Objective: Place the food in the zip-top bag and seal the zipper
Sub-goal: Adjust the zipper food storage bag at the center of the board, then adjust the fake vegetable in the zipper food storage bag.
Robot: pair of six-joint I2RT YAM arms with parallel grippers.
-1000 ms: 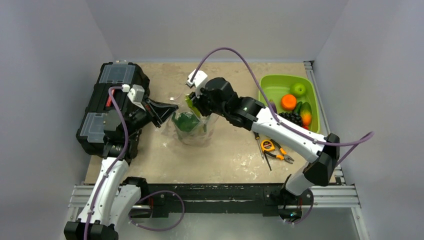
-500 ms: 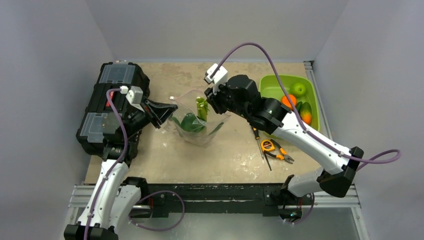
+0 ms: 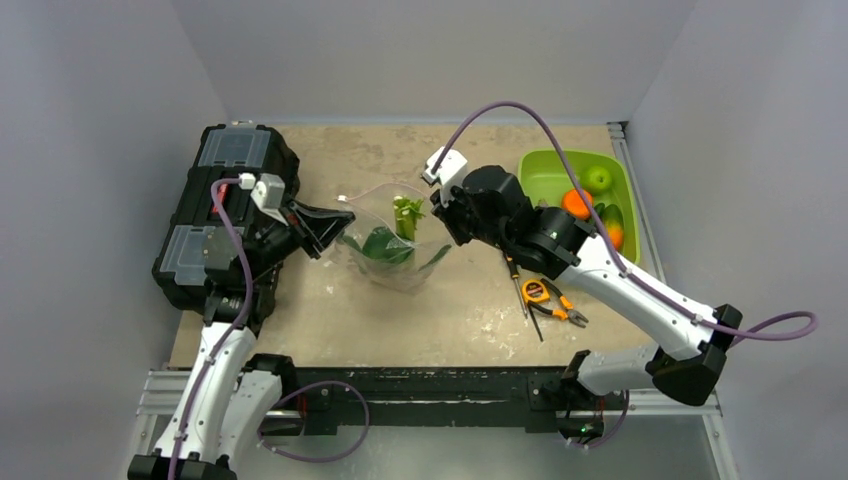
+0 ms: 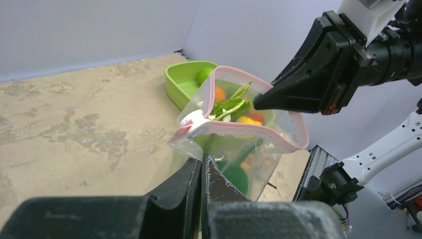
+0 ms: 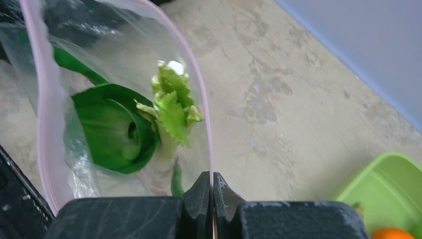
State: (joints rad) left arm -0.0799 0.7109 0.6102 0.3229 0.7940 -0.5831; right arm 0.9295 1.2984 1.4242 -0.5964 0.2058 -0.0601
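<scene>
The clear zip-top bag [image 3: 396, 272] stands open at mid-table, held up between both grippers. Its pink zipper [image 4: 249, 131] rings the mouth, with a white slider [image 4: 197, 123] at the left end. The food lies inside: one dark green leafy vegetable [image 5: 113, 130] and a lighter leafy one [image 5: 172, 107] poking up. My left gripper [image 4: 203, 160] is shut on the bag's left wall, just under the slider. My right gripper [image 5: 212, 177] is shut on the pink rim at the bag's right side. From above, the left gripper [image 3: 336, 226] and right gripper [image 3: 441, 214] flank the bag.
A black toolbox [image 3: 225, 215] fills the left side under my left arm. The lime-green bin [image 3: 550, 180] with round fruits sits at the back right. A screwdriver [image 3: 512, 271], a tape measure [image 3: 537, 291] and pliers [image 3: 560, 309] lie right of the bag.
My right gripper pulled out of the bag's mouth, leaving the lighter vegetable inside, shifted right and closed on the bag's right rim. The left gripper kept its hold.
</scene>
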